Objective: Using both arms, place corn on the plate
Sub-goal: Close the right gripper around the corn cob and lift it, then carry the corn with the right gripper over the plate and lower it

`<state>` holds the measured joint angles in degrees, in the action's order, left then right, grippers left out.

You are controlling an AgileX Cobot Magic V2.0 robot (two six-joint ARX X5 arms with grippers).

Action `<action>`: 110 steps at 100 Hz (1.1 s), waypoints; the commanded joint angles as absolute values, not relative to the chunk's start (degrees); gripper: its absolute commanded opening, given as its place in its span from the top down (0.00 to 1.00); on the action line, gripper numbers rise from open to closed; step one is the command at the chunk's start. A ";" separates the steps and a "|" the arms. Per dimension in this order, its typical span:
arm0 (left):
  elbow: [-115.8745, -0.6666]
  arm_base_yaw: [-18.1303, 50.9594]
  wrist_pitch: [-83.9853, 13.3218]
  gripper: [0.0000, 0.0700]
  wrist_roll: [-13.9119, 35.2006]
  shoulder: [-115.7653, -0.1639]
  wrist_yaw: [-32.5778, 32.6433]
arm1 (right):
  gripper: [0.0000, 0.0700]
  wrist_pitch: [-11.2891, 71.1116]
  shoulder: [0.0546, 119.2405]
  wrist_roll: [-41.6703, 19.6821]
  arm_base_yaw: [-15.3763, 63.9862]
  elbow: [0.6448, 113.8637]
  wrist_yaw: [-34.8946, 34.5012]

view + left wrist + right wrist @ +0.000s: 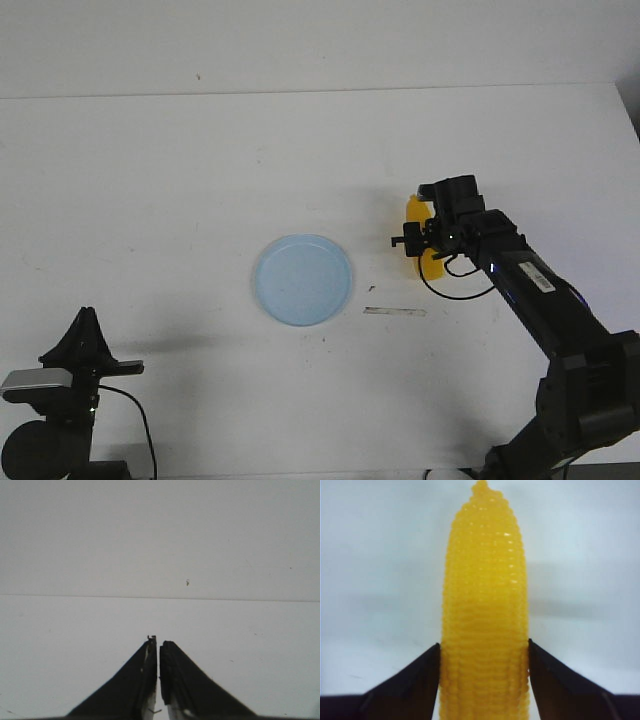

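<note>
Grippers bracket a white table (180, 170). At near left, the left gripper (158, 652) rests low by the table's front edge, its two black fingers (177, 680) pressed together on nothing. The plate (303, 279) lies bare at mid-table. A thin pale strip (395, 312) lies just right of it. Farther right, the right gripper (484, 652) pinches the corn (485, 610) across its thick body, fingers touching both sides, tip pointing away from the wrist; the front view shows the corn (416, 228) well apart from the plate.
</note>
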<state>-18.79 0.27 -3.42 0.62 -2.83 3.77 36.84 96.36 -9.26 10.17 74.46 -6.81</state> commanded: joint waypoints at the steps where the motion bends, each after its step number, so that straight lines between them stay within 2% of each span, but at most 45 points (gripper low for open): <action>1: -19.42 0.30 -2.52 1.00 0.69 -2.74 3.99 | 0.60 36.05 95.59 -10.00 12.36 77.43 -12.23; 11: -19.42 0.30 -2.55 1.00 0.69 -2.74 3.99 | 0.60 35.51 95.61 -12.56 15.25 78.35 -21.93; 17: -19.42 0.30 -2.52 1.00 0.69 -2.74 3.99 | 0.60 35.09 95.83 -13.80 17.26 78.30 -24.69; 49: -19.42 0.27 -2.52 1.00 0.69 -2.74 3.99 | 0.60 32.29 100.82 -14.11 29.32 78.30 -23.92; 87: -19.42 0.30 -2.52 1.00 0.69 -2.74 3.99 | 0.59 29.85 106.04 -17.15 33.45 78.30 -22.02; 92: -19.42 0.30 -2.52 1.00 0.69 -2.74 3.99 | 0.55 30.06 106.06 -17.23 33.58 78.30 -21.61; 102: -19.42 0.30 -2.52 1.00 0.69 -2.74 3.99 | 0.36 30.13 106.13 -17.78 33.91 78.30 -20.58; 110: -19.42 0.30 -2.55 1.00 0.69 -2.74 4.01 | 0.35 30.04 106.13 -17.76 34.13 78.30 -20.58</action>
